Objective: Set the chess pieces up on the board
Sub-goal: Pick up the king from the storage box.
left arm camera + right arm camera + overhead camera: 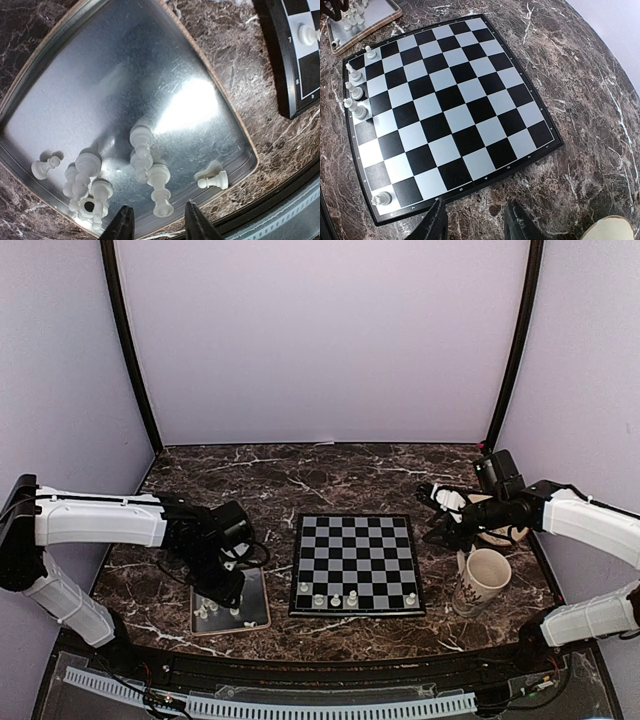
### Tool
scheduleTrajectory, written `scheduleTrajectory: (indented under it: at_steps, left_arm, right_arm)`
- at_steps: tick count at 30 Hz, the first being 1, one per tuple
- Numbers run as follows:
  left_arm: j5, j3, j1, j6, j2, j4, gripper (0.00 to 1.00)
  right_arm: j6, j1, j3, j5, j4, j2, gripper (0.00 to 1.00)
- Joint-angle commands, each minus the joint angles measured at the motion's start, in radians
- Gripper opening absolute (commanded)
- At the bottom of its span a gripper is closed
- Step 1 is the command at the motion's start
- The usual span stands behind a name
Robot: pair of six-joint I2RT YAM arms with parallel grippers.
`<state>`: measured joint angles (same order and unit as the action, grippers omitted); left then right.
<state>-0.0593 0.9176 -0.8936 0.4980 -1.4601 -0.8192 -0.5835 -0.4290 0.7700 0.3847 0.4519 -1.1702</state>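
Your left gripper (159, 225) hangs over the near edge of the metal tray (125, 75), fingers parted and pinching nothing. A tall white piece (160, 192) lies just ahead of the gap, so it looks like the next pick. The other loose chess pieces (87, 182) lie tipped and bunched in the tray, which seems to serve as the supply.

Your right gripper (476, 225) hovers just off the right edge of the board (450, 100), spread and empty, probably parked clear of the squares. Four pieces (336, 598) stand along the board's near row, three toward the left and one in the right corner, and a fifth stands in the second row at the left.

Small white digits run along the board's border, and no brand shows. The mug (484, 578) bears a dark print you cannot read.
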Motion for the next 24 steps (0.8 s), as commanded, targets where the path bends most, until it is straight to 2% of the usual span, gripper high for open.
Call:
scheduleTrajectory:
  at_steps: [1,11,19,24]
  left_arm:
    - [0.036,0.016,-0.015,-0.011,-0.022,-0.051,0.35]
    - [0.039,0.020,-0.027,-0.022,-0.039,-0.026,0.17]
    - [0.013,0.035,-0.027,-0.055,-0.028,-0.014,0.10]
    - [-0.016,0.112,-0.027,-0.093,-0.010,-0.038,0.05]
  right_arm:
    - [-0.004,0.006,-0.012,0.004,-0.022,0.011,0.40]
    - [-0.006,0.005,-0.014,0.008,-0.019,0.008,0.40]
    - [-0.012,0.006,-0.014,0.018,-0.014,0.003,0.40]
    - [-0.013,0.006,-0.012,0.024,-0.012,-0.003,0.39]
